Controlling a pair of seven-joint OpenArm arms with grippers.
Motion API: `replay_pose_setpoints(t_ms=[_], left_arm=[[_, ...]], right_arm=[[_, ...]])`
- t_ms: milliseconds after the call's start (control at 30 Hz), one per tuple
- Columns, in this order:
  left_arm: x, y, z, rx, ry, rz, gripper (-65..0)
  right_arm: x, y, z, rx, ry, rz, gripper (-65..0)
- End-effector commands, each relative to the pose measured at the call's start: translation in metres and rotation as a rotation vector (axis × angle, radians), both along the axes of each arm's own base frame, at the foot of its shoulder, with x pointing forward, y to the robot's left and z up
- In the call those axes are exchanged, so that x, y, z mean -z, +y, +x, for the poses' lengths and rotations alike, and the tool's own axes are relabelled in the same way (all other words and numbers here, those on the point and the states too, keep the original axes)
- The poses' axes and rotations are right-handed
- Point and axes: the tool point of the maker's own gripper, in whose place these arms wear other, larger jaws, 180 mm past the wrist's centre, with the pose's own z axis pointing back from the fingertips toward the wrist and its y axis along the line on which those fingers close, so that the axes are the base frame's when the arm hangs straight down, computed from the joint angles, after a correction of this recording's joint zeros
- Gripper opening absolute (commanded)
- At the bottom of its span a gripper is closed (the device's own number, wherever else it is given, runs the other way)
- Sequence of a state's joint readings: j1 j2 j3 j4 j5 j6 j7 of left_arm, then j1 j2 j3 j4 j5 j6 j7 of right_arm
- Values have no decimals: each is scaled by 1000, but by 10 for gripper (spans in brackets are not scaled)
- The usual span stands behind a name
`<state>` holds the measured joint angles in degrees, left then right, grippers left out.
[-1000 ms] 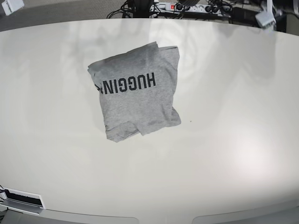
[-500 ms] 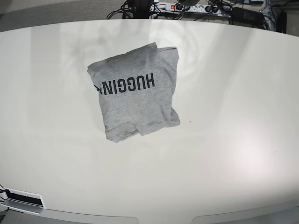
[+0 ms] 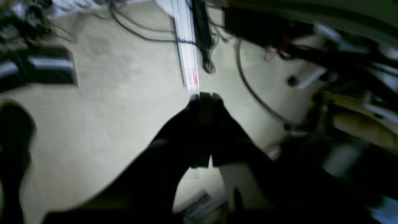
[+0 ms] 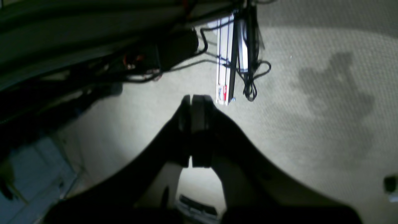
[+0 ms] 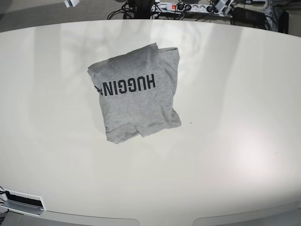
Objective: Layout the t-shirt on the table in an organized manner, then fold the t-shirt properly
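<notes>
Grey t-shirt (image 5: 136, 94) lies unmoved.

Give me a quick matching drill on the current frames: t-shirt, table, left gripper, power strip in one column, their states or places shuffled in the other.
Things:
1. t-shirt
2. table
3. left gripper
4. power strip

States or places:
A. on the floor beyond the table's far edge
B. jaws shut, nothing between them, over carpet
C. folded into a compact bundle, lettering up
D. glossy off-white, bearing only the shirt

Pairs: 1-C, 2-D, 3-B, 4-A
</notes>
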<state>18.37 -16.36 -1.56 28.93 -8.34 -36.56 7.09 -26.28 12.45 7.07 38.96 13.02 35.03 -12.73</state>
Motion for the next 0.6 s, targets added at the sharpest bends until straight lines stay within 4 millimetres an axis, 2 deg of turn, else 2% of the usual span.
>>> replay_pose_setpoints(t_ms=[0, 67, 200, 400, 500, 567], left_arm=[[1, -12, 12, -11, -39, -29, -650], [7, -25, 32, -23, -98, -10, -650], [27, -23, 63, -83, -161, 194, -650], [27, -34, 76, -159, -195, 198, -650], [27, -43, 86, -154, -210, 175, -650], [27, -51, 86, -125, -211, 158, -650]], right_arm=[[3, -4, 8, -1, -25, -21, -650], [13, 4, 22, -11, -36, -54, -650], [24, 28, 50, -110, -66, -109, -650], [28, 54, 77, -172, -115, -132, -650], [28, 54, 90, -172, -145, -140, -650], [28, 54, 93, -171, -151, -139, -650]])
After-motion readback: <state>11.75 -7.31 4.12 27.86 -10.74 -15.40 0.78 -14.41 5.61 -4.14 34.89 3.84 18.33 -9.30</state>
